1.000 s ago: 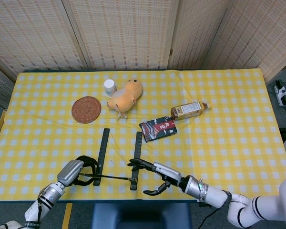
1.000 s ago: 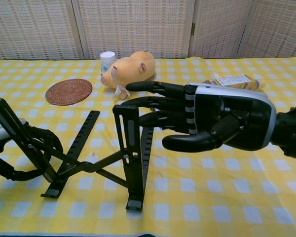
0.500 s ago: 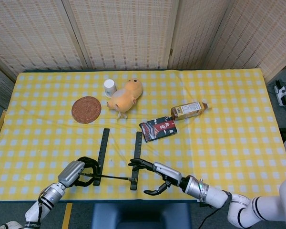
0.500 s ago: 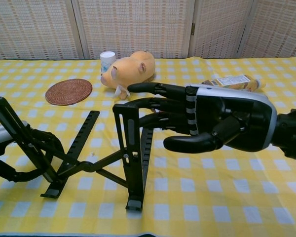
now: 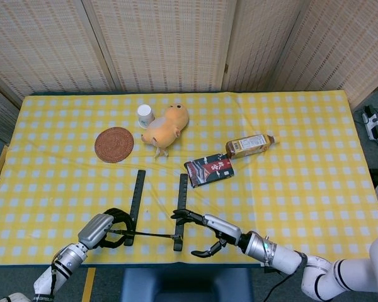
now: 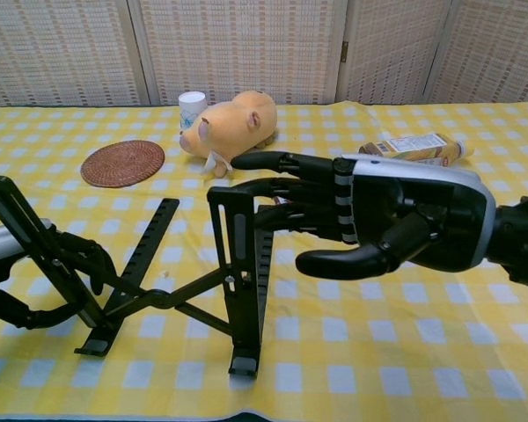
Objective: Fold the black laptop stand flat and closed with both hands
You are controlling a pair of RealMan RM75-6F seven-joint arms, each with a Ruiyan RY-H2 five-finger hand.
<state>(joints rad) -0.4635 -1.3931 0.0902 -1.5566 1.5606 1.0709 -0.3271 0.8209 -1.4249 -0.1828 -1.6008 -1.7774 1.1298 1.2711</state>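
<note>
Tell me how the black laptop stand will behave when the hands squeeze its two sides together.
The black laptop stand looks stiff in its bars but hinged at the crossed links, so it should probably scissor narrower rather than bend. Its thin feet on the checked tablecloth may slide or tip, since the uprights stand tall on narrow bases.

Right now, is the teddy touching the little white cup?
Touching. The head view shows the plush toy right up against the white cup.

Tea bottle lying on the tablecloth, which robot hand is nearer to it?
Right. The right robot hand sits nearer the tea bottle; the left robot hand is far across.
</note>
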